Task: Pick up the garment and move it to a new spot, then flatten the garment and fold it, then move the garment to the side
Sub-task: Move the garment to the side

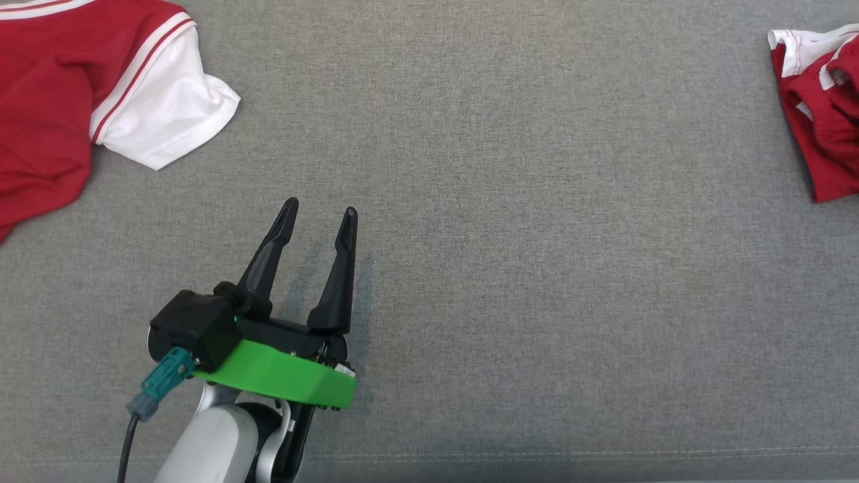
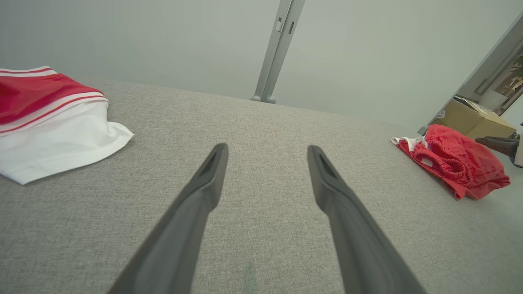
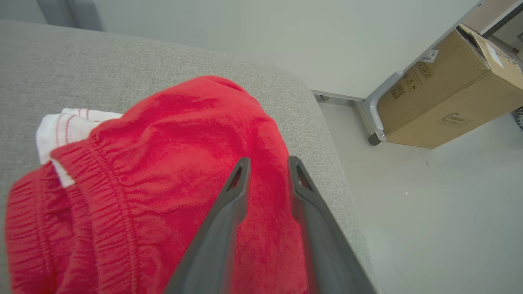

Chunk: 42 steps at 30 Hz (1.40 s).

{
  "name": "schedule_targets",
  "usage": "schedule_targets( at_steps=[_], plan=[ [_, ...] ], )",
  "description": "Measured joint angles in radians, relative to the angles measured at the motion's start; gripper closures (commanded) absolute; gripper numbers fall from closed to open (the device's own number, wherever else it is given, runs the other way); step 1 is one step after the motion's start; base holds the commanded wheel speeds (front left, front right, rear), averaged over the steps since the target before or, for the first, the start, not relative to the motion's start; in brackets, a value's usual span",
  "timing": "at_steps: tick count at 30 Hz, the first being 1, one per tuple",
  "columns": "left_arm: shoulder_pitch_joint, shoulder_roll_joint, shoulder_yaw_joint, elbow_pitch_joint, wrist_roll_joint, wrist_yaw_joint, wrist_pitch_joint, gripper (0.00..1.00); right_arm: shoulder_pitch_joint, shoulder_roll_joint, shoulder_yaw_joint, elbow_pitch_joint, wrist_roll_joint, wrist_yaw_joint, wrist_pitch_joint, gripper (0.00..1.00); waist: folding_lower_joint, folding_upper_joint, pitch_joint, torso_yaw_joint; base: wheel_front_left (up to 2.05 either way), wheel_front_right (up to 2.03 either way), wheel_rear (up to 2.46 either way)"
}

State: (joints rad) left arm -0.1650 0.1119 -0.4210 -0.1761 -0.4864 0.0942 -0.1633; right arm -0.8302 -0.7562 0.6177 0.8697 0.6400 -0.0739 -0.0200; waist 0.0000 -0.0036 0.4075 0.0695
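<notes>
The garment (image 1: pixel 829 127) is a bunched red piece with white trim and an elastic waistband, lying at the far right edge of the grey fabric surface (image 1: pixel 537 235). In the right wrist view my right gripper (image 3: pixel 269 160) hovers just over the garment (image 3: pixel 163 163), jaws parted, with nothing pinched between them. Its dark fingers (image 2: pixel 498 145) also show beside the garment (image 2: pixel 453 163) in the left wrist view. My left gripper (image 1: pixel 320 208) rests open over bare fabric at the lower left, nothing between its fingers (image 2: pixel 204 192).
A red and white shirt (image 1: pixel 47 100) lies at the far left corner. The surface's right edge (image 3: pixel 327 134) drops to the floor, where a cardboard box (image 3: pixel 441 81) stands. A grey post (image 2: pixel 278 49) rises behind the surface.
</notes>
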Motion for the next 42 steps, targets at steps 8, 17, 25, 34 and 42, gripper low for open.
schedule_targets(
  at_steps=[8,17,25,34,42],
  plan=[
    [0.0,0.01,0.019,0.0,0.003,0.003,0.006,0.0,0.002,0.048,-0.003,0.02,0.0,-0.017,-0.034,0.0,0.0,0.0,-0.003,-0.025,0.0,0.0,0.0],
    [0.001,0.01,0.037,0.018,-0.002,0.003,0.004,0.0,-0.018,0.117,0.005,-0.029,-0.025,-0.017,-0.137,0.0,0.0,0.0,-0.034,-0.068,0.0,0.0,0.0],
    [0.001,0.01,0.065,0.075,-0.012,0.003,-0.017,0.0,-0.049,0.19,0.04,-0.118,-0.062,-0.004,-0.218,0.0,0.0,0.0,-0.094,-0.106,0.0,0.0,0.0],
    [0.005,0.003,0.1,0.142,-0.013,0.004,-0.05,0.0,-0.003,0.326,0.053,-0.209,-0.066,0.013,-0.235,0.0,0.0,0.0,-0.187,-0.141,0.0,0.0,0.0],
    [0.067,-0.006,0.148,0.201,-0.021,0.013,-0.067,0.0,0.155,0.384,0.009,-0.294,-0.048,-0.019,-0.235,0.0,0.0,0.0,-0.27,-0.154,0.0,0.0,0.0]
  ],
)
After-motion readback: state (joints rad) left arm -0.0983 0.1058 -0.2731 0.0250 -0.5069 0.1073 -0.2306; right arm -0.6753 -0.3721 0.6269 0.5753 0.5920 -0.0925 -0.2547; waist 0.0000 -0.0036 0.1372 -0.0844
